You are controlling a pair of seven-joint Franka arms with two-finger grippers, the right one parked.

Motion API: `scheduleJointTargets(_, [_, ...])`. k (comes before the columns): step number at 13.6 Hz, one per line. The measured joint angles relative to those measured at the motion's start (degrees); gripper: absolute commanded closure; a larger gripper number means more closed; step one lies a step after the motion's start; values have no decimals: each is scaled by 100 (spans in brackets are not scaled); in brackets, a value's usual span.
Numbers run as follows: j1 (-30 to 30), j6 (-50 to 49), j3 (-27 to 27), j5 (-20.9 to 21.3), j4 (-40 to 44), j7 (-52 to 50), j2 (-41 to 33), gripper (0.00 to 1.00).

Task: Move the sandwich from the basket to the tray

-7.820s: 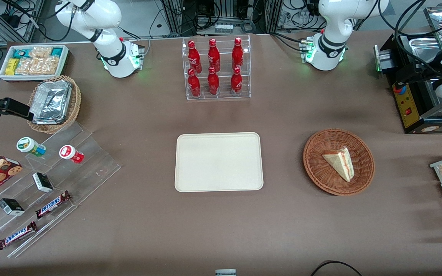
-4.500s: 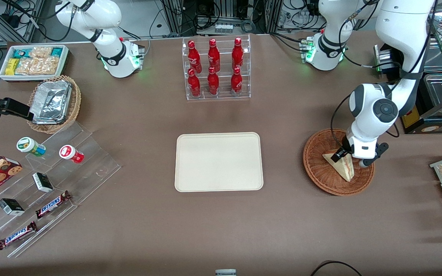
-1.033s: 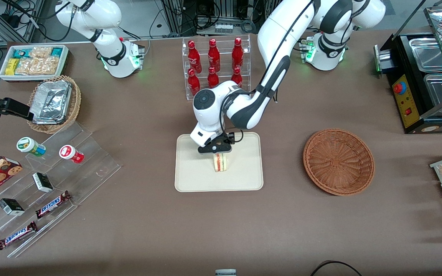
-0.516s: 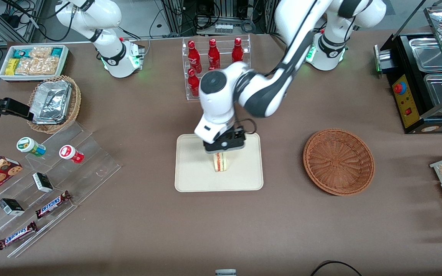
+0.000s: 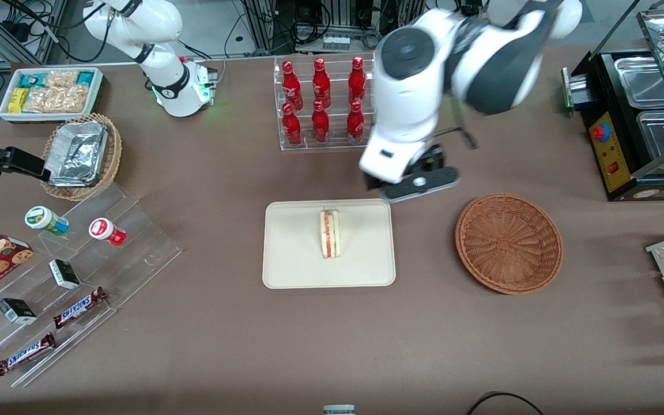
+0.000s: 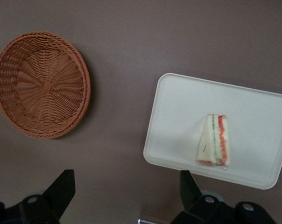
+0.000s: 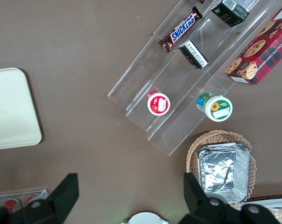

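Observation:
The sandwich (image 5: 329, 233) stands on its edge on the cream-white tray (image 5: 291, 259), its red, pink and green stripe showing. It also shows in the left wrist view (image 6: 214, 141) on the tray (image 6: 178, 121). The reddish-brown wicker basket (image 5: 508, 242) sits empty beside the tray toward the working arm's end; it shows in the left wrist view too (image 6: 40, 84). My left gripper (image 5: 410, 187) is raised high above the table, over the gap between tray and basket, farther from the front camera than the sandwich. It is open and empty (image 6: 124, 198).
A clear rack of red bottles (image 5: 323, 104) stands farther from the front camera than the tray, close under my arm. A black warmer cabinet (image 5: 632, 127) sits at the working arm's end. Snack shelves (image 5: 61, 271) and a tan basket with foil trays (image 5: 81, 155) lie toward the parked arm's end.
My gripper has let go of the sandwich, risen and swung away toward the basket's side. The sandwich stays standing on the tray. Earlier it lay in the basket.

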Motion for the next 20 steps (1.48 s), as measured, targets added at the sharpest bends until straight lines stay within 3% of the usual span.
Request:
scheduleJointTargets(6, [1445, -1453, 34, -273, -227, 2586, -1318, 1])
scheduleJointTargets(10, [2465, -1840, 50, -435, -334, 3982, -1741, 1])
scheduleJointTargets(14, [3019, -1900, 48, -441, -498, 4493, -1938, 1])
scheduleJointTargets(20, [3070, -1894, 16, -428, -563, 4558, -1923, 1])
